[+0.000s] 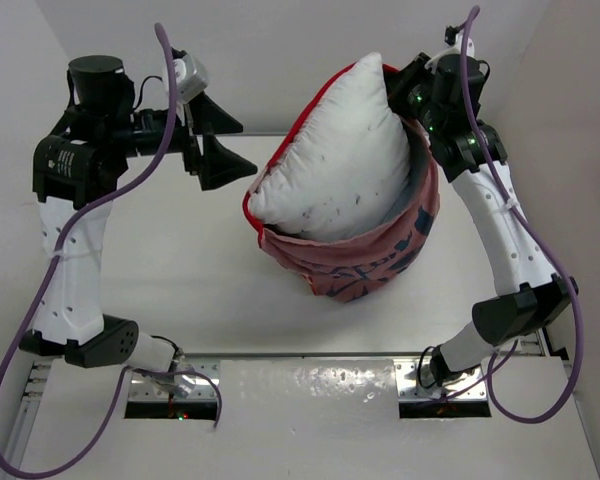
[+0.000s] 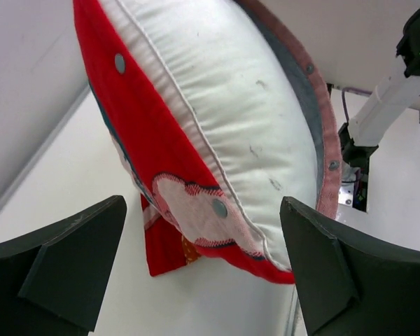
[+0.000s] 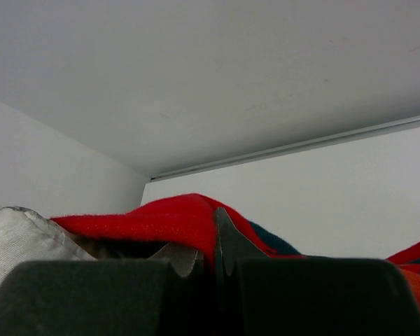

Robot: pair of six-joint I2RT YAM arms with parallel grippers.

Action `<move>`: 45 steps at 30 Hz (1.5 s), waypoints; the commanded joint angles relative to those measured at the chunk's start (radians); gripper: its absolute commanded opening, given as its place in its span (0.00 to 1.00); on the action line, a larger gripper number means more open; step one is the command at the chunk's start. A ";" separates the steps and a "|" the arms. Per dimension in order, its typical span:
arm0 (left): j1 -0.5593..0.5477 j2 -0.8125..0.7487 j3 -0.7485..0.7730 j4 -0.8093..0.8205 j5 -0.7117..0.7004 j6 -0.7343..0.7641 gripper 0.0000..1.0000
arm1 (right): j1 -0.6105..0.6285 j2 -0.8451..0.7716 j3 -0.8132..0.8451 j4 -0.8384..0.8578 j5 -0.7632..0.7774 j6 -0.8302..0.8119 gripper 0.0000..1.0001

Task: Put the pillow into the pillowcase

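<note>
The white pillow (image 1: 335, 170) stands tilted, partly inside the red pillowcase (image 1: 365, 265), whose pale pink reverse with blue marks bunches round its lower part. My right gripper (image 1: 405, 80) is shut on the pillowcase's red rim (image 3: 161, 220) at the back right and holds it up. My left gripper (image 1: 208, 140) is open and empty, apart from the bundle on its right. In the left wrist view the pillow (image 2: 231, 119) and the red case (image 2: 147, 175) hang between and beyond my open fingers (image 2: 70, 269).
White walls close in the table (image 1: 180, 280) at the back and both sides. A metal strip (image 1: 310, 385) runs along the near edge between the arm bases. The right arm (image 2: 385, 105) shows behind the pillow.
</note>
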 commanded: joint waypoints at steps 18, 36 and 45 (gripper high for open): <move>-0.012 0.010 -0.180 0.121 -0.167 -0.038 0.83 | 0.010 -0.002 -0.034 -0.030 0.055 -0.054 0.00; -0.020 0.015 -0.189 0.118 -0.213 -0.087 0.84 | -0.007 0.067 0.004 -0.041 0.087 -0.054 0.00; -0.022 0.019 -0.269 0.151 -0.305 -0.083 0.63 | 0.001 0.049 -0.027 -0.027 0.086 -0.060 0.00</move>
